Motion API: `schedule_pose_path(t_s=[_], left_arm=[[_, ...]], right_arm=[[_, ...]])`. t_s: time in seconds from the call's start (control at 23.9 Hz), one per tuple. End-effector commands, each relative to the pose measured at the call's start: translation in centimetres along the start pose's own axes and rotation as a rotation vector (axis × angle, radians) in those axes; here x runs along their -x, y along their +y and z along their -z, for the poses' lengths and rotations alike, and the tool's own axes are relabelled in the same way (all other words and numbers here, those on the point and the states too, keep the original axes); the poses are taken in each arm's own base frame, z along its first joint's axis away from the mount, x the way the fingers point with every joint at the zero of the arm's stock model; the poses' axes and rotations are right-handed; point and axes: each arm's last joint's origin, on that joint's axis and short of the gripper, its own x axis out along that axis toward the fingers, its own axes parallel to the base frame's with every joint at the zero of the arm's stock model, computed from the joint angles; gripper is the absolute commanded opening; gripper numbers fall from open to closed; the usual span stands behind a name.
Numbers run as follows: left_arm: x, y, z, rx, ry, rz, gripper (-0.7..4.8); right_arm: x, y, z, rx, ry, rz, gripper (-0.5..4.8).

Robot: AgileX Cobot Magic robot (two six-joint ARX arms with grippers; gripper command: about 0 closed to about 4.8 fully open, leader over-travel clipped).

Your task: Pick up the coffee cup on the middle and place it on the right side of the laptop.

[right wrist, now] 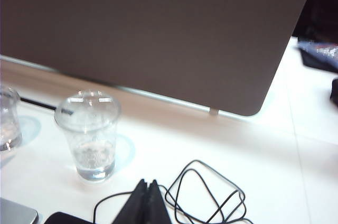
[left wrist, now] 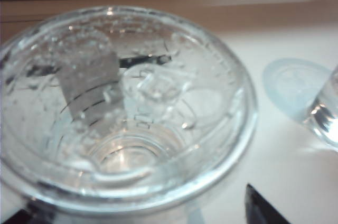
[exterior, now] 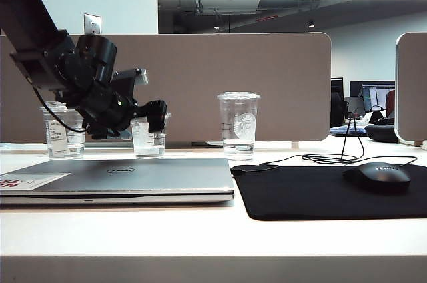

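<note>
Standing upright behind the closed laptop (exterior: 120,179), the coffee cup (exterior: 148,138) has the wide-open left gripper (exterior: 157,116) at its lid, holding nothing. Right gripper (right wrist: 146,205) hangs shut above cable (right wrist: 206,197), clear desk (exterior: 200,229) around.

- Laptop (exterior: 133,176), below the left gripper (exterior: 159,117): round Dell logo on lid
- Tall cup (exterior: 238,123), beyond that gripper's tips: round white logo, lettering unreadable

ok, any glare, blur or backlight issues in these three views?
Exterior view: ceiling strip light glares, left gripper is a dark silhouette. Left wrist view: coffee cup fills frame, soft and sparkly. Right wrist view: mild blur, right gripper shut, tall cup casts a bluish shadow.
</note>
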Motion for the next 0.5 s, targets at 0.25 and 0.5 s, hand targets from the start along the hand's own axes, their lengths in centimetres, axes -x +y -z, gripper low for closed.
schedule_pose_path(t_s=[0.25,0.5], left_arm=[[-0.9,0.2,0.6,-0.005,-0.072,-0.049,4.79],[-2.5,0.3,0.2,-0.007,-0.088,-0.047,4.79]], right_arm=[[-0.2,0.0,-0.1,0.007,-0.004,0.002,-0.05],[-0.8,0.0,0.7,0.005,0.042,-0.004,-0.05]])
